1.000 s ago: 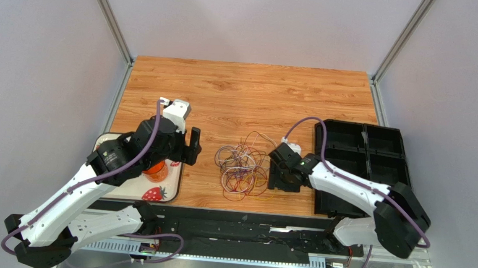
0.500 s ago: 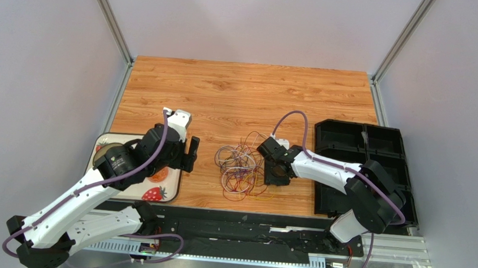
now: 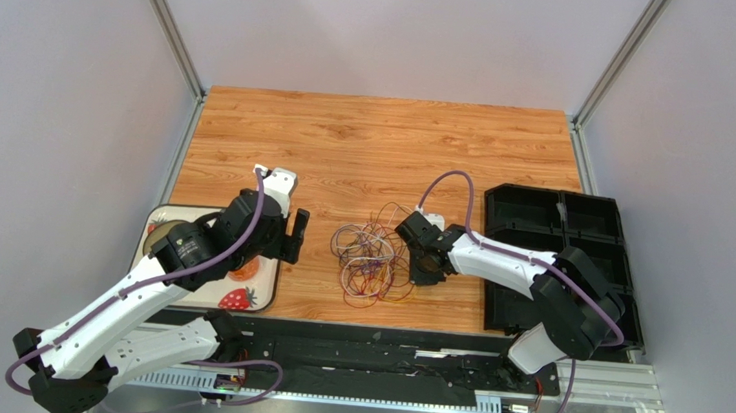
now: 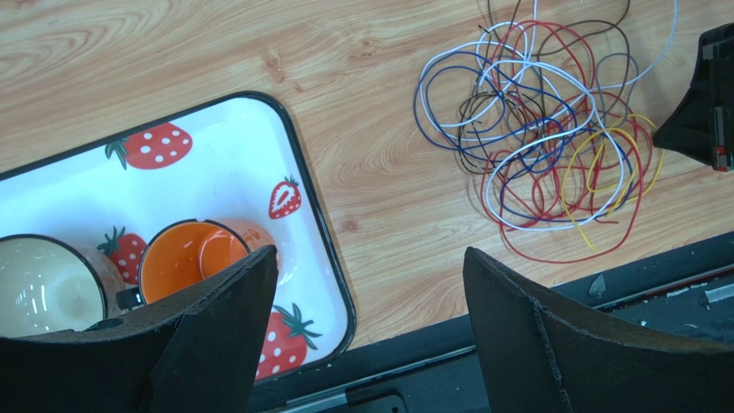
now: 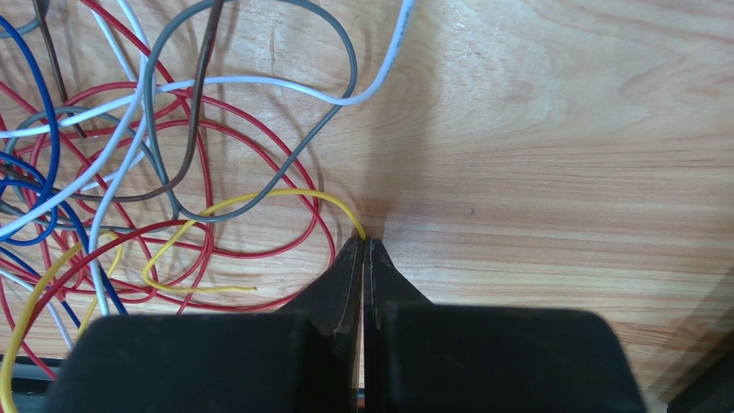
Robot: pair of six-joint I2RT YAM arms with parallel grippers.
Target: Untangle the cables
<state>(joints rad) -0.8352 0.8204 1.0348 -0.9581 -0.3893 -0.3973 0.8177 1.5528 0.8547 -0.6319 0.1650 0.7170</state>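
jaws of the right gripper [image 5: 363, 245] have just pinched a yellow cable [image 5: 258, 196] at the edge of the cables [image 3: 370, 258] heaped between the arms, ready for pulling; left gripper [image 4: 369, 262] gapes empty.

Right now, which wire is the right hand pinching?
The yellow wire: its curve runs straight into the right hand's shut tips, while the other colours lie loose beside it.
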